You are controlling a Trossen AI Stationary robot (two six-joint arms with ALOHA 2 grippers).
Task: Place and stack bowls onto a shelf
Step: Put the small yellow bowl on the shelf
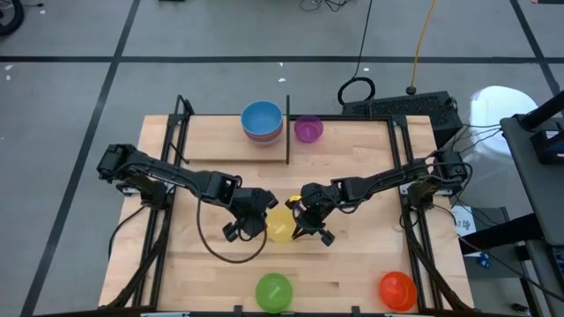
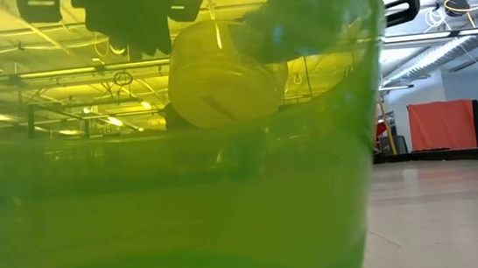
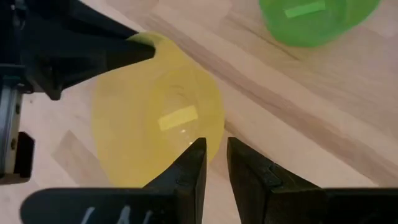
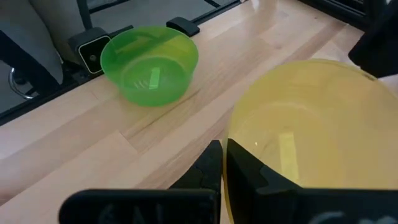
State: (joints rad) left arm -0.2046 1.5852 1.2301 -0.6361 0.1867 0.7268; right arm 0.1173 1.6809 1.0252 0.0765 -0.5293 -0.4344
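A yellow bowl (image 1: 280, 225) is up off the table's middle, between my two grippers. My right gripper (image 1: 304, 222) is shut on it from the right. My left gripper (image 1: 256, 222) is at the bowl's left side, a little open. Its fingers (image 3: 194, 163) stand on either side of the bowl's rim (image 3: 216, 134), and I cannot tell whether they touch it. On the shelf (image 1: 211, 132) at the far edge sits a stack topped by a blue bowl (image 1: 262, 118); a purple bowl (image 1: 307, 129) is right of it, off the shelf. My right gripper pinches the yellow bowl's rim (image 4: 235, 132), one finger (image 4: 208, 163) outside the wall and the other inside, seen through the yellow plastic. It comes from the table's right, slanting down. The bowl (image 2: 216, 75) is lifted clear of the table and tilted.
A green bowl (image 1: 273, 291) stands upright at the near edge and fills most of the low view. An orange bowl (image 1: 397, 289) sits near the right corner. The shelf's black upright rod (image 1: 287, 132) stands between the stack and the purple bowl. A black cable loops from my left arm over the table (image 1: 231, 255).
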